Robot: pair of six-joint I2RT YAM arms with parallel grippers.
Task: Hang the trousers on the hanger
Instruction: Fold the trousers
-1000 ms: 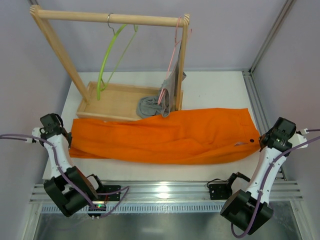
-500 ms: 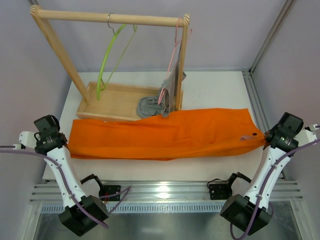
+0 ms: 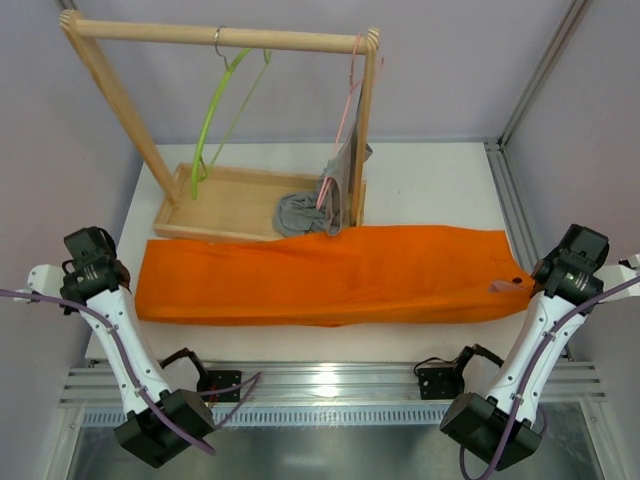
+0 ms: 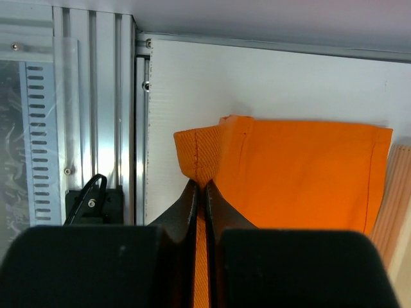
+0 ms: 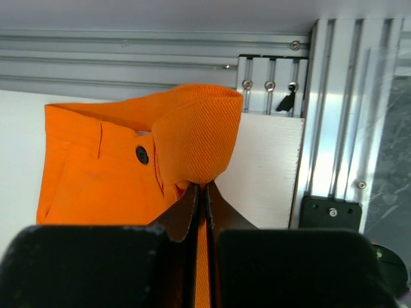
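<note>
Lying between left gripper and right gripper, 1 trousers has 2 ends pinched in jaws.

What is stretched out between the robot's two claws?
The orange trousers span the whole gap: the left gripper pinches one end, the right gripper the other. The top view shows it.

trousers: one
hangers: two, a lime-green hanger and a pink hanger
grey garment: one
wooden rack: one
wooden tray: one
</note>
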